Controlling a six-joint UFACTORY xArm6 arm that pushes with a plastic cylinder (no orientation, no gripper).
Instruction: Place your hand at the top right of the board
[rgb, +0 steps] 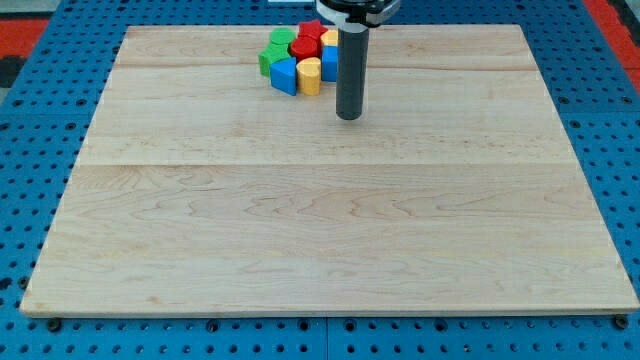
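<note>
The board, a pale wooden panel on a blue pegboard surface, carries no readable writing, brand or label, and its top right corner lies well to the view's right of my tip. My tip is a bare rod end with no fingers to open or close, resting on the board just to the view's right and slightly below a tight cluster of blocks near the board's top edge: a blue block, a yellow block, a green block and a red block among them.

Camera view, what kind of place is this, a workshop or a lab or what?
Likely a robotics lab bench: a pale wooden board lies on a blue perforated table, and my tip stands just right of a huddle of small coloured blocks near the view's top.
</note>
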